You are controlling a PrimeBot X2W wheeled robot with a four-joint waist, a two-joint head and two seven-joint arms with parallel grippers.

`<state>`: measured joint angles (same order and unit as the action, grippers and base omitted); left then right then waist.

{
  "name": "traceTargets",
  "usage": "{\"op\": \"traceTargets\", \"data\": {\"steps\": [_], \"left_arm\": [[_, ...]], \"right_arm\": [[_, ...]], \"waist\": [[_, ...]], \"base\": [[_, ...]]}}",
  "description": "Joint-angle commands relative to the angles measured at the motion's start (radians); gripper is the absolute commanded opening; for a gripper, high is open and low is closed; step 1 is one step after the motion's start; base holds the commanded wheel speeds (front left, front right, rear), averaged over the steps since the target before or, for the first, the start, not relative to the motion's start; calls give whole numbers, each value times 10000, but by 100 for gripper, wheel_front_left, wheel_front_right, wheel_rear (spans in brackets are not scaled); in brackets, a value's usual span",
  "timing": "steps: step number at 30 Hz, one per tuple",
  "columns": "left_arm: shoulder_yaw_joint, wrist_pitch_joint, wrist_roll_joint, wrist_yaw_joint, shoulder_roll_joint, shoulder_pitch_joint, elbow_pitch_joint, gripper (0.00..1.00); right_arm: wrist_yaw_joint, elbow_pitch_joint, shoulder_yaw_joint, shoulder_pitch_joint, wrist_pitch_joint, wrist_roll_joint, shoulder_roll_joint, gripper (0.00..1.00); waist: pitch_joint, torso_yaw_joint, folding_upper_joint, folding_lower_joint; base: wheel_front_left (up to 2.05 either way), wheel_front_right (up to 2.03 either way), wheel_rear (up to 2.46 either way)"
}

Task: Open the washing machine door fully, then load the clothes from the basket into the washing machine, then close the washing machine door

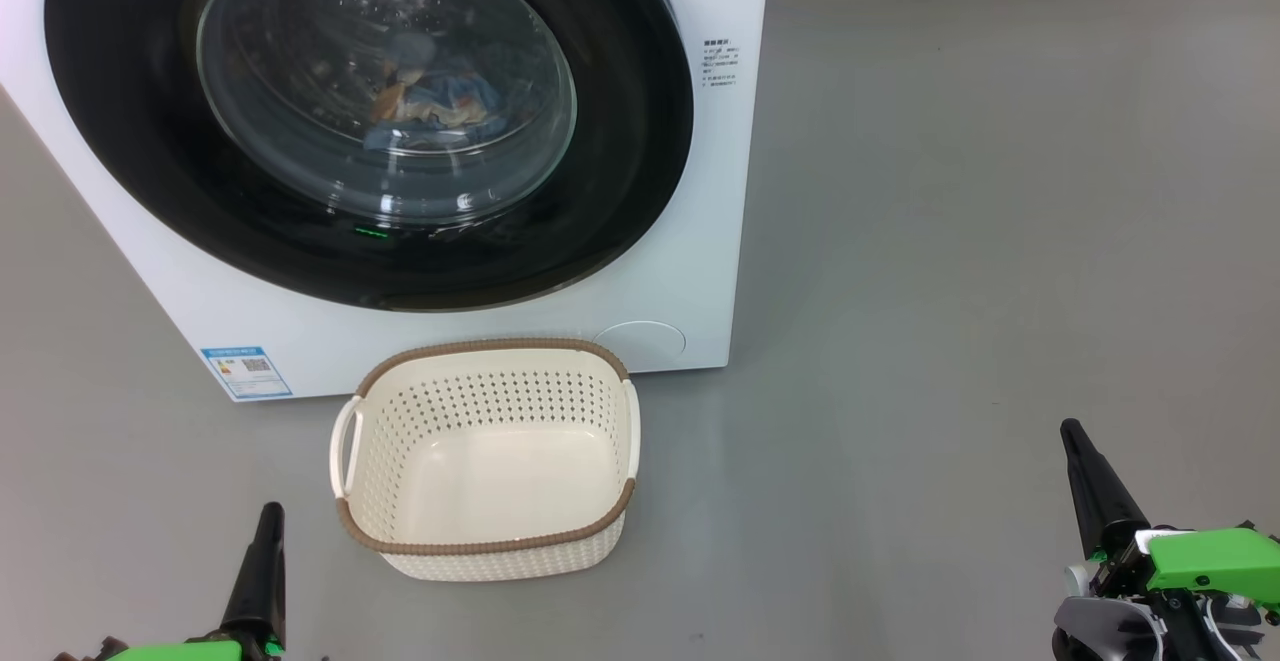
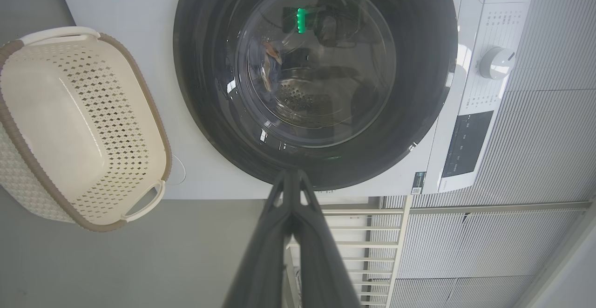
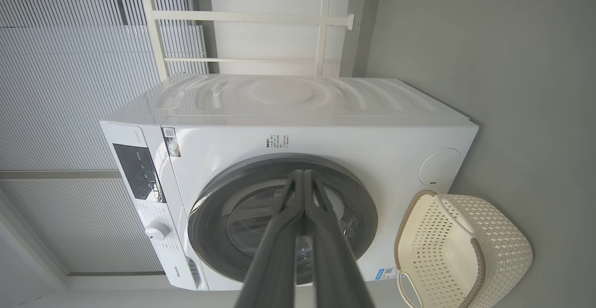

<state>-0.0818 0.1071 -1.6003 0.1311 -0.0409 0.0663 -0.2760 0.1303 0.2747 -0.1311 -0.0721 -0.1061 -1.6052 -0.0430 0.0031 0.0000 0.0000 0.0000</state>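
– Two grippers in the head view, and both look pinched shut to me with nothing in them. The left gripper (image 1: 270,516) pokes up at the near left corner, over bare grey floor (image 1: 950,241). Anyone see it differently?

– Nope, same here. The left wrist view looks right along its fingers (image 2: 270,238) and they meet at the tip, holding zip. Going right from there: a blue label sticker (image 1: 245,371) on the lower left of the washing machine (image 1: 720,191), then the washing machine door (image 1: 620,141), sitting flush against the front, closed.

– Where are the clothes (image 1: 430,106) though?

– Inside the drum, behind the door's glass window. You can make out a blue and orange-ish bundle through it. The basket (image 1: 480,346) stands on the floor just in front of the machine, below the door and a bit right of its centre, far rim just beside the front panel, bare cream bottom showing. Right of its far corner there's a round cover (image 1: 640,341) on the machine. Further right, well apart from all that, the right gripper (image 1: 1075,436) sits at the near right corner, fingers pressed together, gripping nothing, green housing (image 1: 1210,556) behind it.
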Motion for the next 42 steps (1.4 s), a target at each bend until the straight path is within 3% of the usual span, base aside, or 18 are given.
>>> {"op": "traceTargets", "data": {"steps": [1, 42], "left_arm": [[-324, 65, -80, -4, -93, 418, 306, 0], [-322, 63, -82, -4, -93, 418, 308, 0]], "right_arm": [[4, -300, 178, -358, -66, -38, -83, 0], [4, -299, 170, -359, -73, -31, -78, 0]], "waist": [[0, 0, 0, 0], [0, 0, 0, 0]], "base": [[0, 0, 0], [0, 0, 0]]}}
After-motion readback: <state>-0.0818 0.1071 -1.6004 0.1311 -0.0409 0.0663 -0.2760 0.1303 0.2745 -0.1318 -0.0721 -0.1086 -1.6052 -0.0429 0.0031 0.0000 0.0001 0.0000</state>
